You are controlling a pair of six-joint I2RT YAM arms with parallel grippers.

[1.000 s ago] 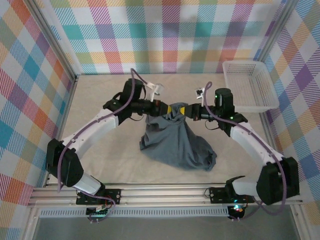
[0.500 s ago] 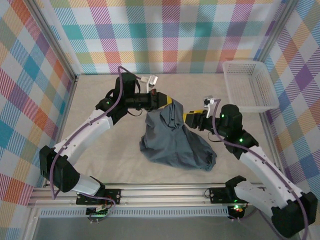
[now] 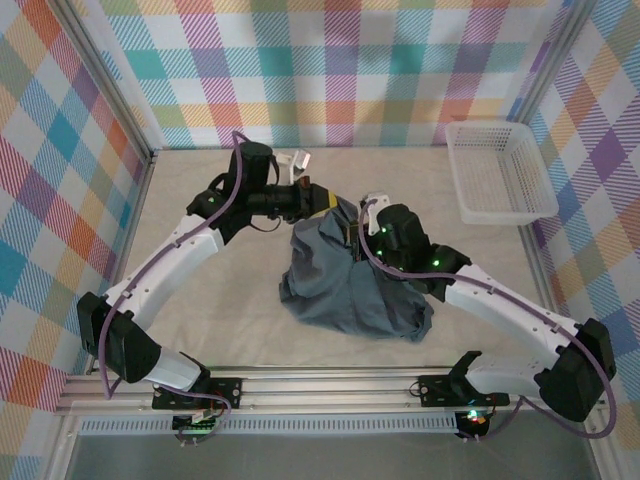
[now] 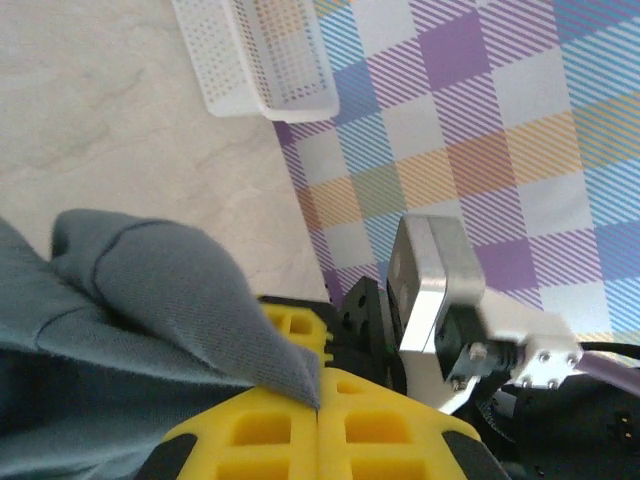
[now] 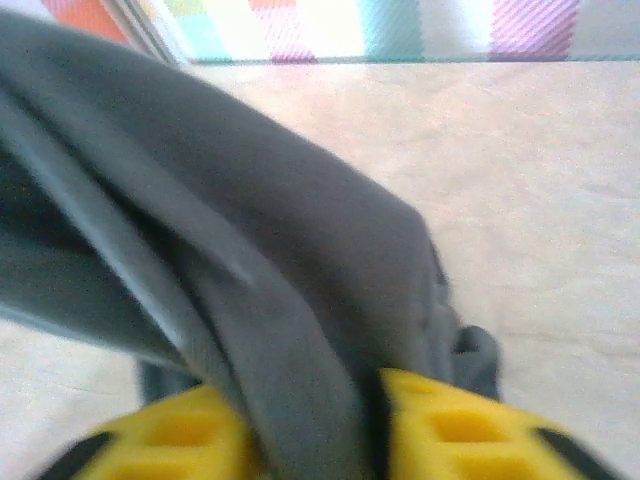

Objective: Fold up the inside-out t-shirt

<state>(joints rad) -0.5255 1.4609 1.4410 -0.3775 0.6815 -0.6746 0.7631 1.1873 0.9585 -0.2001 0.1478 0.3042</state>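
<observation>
Inside-out t-shirt (image 3: 345, 290) sits bunched on table (image 3: 215, 300), top edge lifted; left gripper (image 3: 325, 203) clamps one fold, right gripper (image 3: 351, 238) clamps another just beside it. Risk: grips this close leave cloth crumpled, and soft fabric may slip free if arms pull apart.

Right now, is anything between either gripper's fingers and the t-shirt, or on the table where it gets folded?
Nothing visible. The left gripper and right gripper are each shut directly on the t-shirt fabric. The white basket sits in the far right corner, apart from it.
</observation>
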